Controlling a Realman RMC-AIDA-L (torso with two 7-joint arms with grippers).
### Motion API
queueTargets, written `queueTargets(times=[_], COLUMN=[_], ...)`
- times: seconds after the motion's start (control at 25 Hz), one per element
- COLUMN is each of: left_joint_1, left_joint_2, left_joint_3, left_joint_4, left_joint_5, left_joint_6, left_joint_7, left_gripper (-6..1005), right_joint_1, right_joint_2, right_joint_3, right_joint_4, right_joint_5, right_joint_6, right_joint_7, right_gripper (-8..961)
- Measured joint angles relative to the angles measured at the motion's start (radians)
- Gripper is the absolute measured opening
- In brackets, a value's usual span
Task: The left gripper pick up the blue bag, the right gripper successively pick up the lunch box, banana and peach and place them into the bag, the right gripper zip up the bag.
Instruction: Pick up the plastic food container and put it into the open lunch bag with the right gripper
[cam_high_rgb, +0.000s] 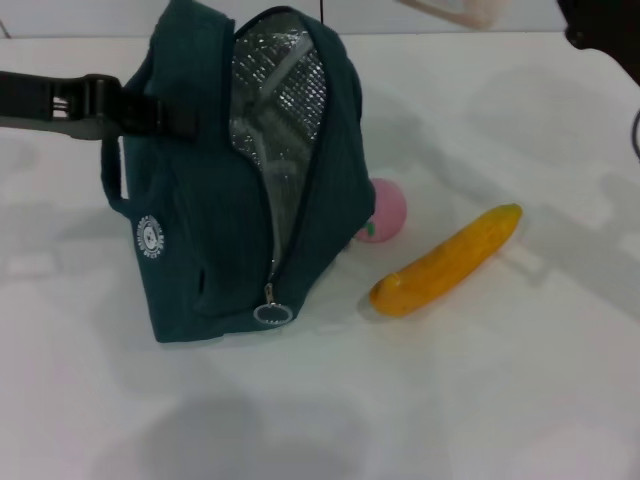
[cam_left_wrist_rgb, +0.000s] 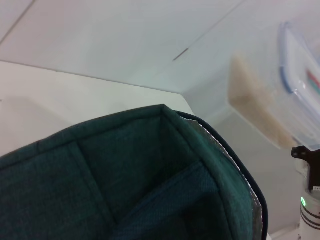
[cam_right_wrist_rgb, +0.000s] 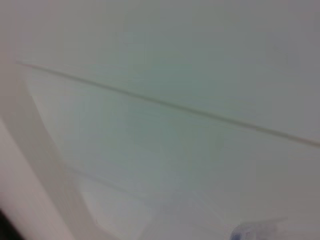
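Bag: the blue bag (cam_high_rgb: 215, 250) stands upright on the white table (cam_high_rgb: 480, 400), zip side facing me, its mouth gaping at the top so I see the silver lining (cam_high_rgb: 280, 100).
Left gripper: the left gripper (cam_high_rgb: 150, 112) comes in from the left edge of the head view and meets the bag's upper left side at the handles; it looks clamped on the fabric there, though I can't make out the fingertips themselves.
Left wrist view: I get the bag's teal top panel (cam_left_wrist_rgb: 125, 175) filling the lower part, with a strip of silver lining along its edge.
Lunch box: the lunch box (cam_left_wrist_rgb: 295, 90) shows at the side of the left wrist view, held up off the table beyond the bag; in the head view only a pale sliver of it pokes in at the top edge.
Right gripper: only a dark piece of the right arm (cam_high_rgb: 605, 25) shows in the top right corner; I can't tell how its fingers stand.
Zip pull: the metal ring (cam_high_rgb: 271, 313) hangs low on the bag's front.
Banana: one banana (cam_high_rgb: 447, 262) lies flat, right of the bag, long axis running diagonally, greenish tip pointing far-right.
Peach: one peach (cam_high_rgb: 385, 212) sits just beside the bag's right wall, partly hidden behind it.
Count: one bag, one box, one banana, one peach.
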Motion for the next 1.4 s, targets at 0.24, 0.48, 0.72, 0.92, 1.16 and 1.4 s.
queueTargets(times=[0.24,0.48,0.72,0.92,1.16,1.4], left_joint_1=[-0.015,-0.017,-0.014,-0.011,-0.009,-0.010], left_joint_2=[-0.014,-0.016,-0.020,-0.023,-0.026,-0.031], left_joint_3=[0.001,0.002,0.002,-0.002,-0.003,0.000], left_joint_4=[-0.002,-0.003,-0.003,-0.003,-0.003,-0.003], left_joint_5=[0.003,0.002,-0.007,-0.013,-0.013,-0.025], left_joint_6=[0.000,0.000,0.001,0.000,0.000,-0.001], left_joint_7=[0.002,0.005,0.007,0.007,0.007,0.008], left_gripper=[42,42,42,42,43,43], right_joint_1=[0.053,0.078,0.069,0.024,0.004,0.012], right_joint_2=[0.000,0.000,0.000,0.000,0.000,0.000], right_joint_3=[-0.064,-0.126,-0.210,-0.240,-0.278,-0.367], right_joint_4=[0.000,-0.004,-0.011,-0.028,-0.043,-0.095], right_joint_5=[0.000,0.001,0.001,0.003,0.002,0.004], right_joint_6=[0.006,0.030,0.080,0.106,0.164,0.234], right_joint_7=[0.014,0.026,0.024,0.023,0.021,0.023], right_gripper=[120,122,125,127,130,133])
